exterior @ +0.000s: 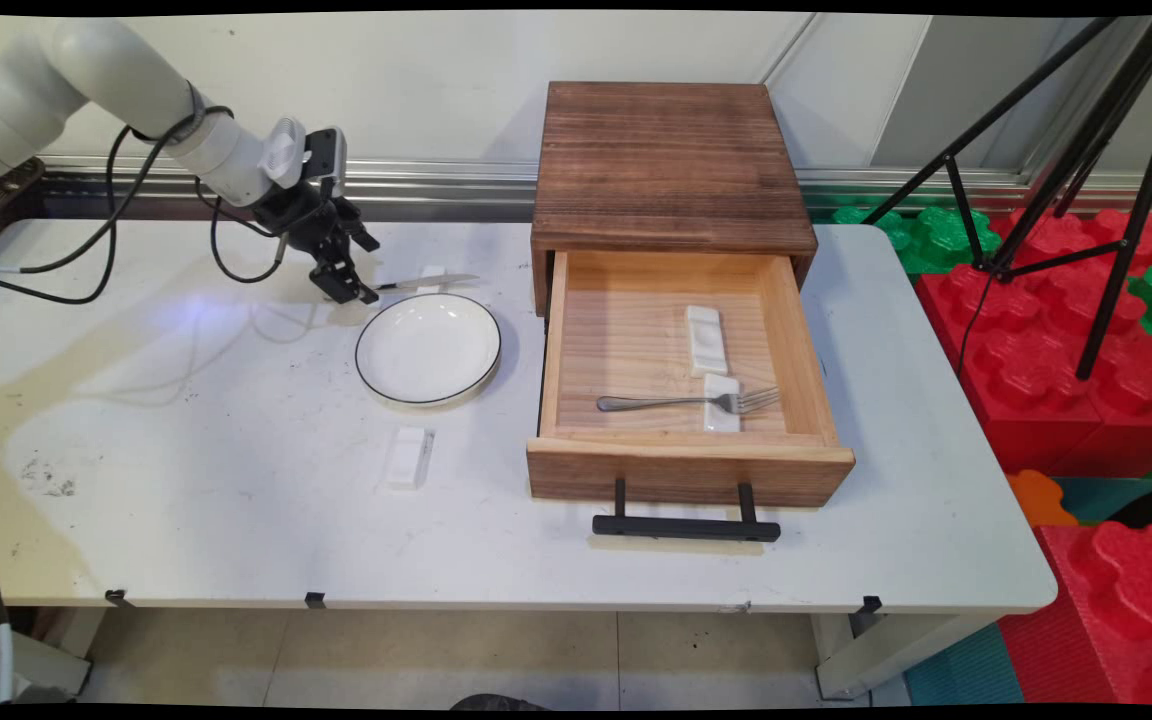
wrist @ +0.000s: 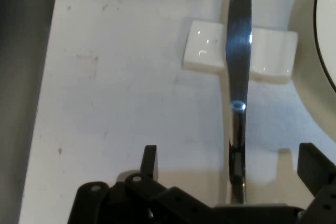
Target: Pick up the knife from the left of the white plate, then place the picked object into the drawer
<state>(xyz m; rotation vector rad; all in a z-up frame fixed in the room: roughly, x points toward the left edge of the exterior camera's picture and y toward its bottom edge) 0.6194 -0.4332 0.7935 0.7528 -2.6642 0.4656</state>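
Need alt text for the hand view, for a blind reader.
A table knife runs up the frame from between the open gripper fingers, its blade lying across a small white rest on the white table. The rim of a white plate curves in at the right edge.

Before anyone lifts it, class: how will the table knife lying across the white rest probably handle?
The knife looks like polished metal, so probably stiff and slippery. It is thin and lies propped on the small white rest, so a push could pivot or slide it off. The hand is open around its handle.
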